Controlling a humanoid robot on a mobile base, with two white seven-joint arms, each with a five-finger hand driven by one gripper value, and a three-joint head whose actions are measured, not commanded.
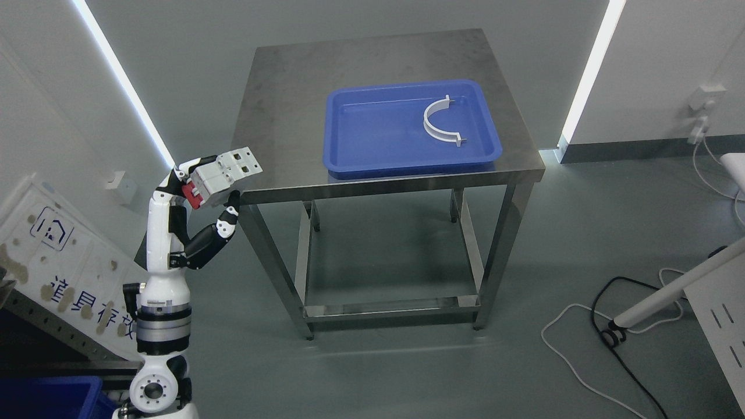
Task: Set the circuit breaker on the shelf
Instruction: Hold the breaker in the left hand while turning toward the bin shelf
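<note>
My left hand is raised at the left of the picture, level with the near left corner of the steel table. Its fingers are curled around a grey circuit breaker with a red switch, held in the air just off the table's edge. A shelf frame of perforated metal shows at the lower left, partly cut off by the picture's edge. The right arm does not show.
A blue tray on the table holds a white half-ring clamp. A blue bin sits at the bottom left corner. Cables lie on the floor at the right, beside a white stand leg.
</note>
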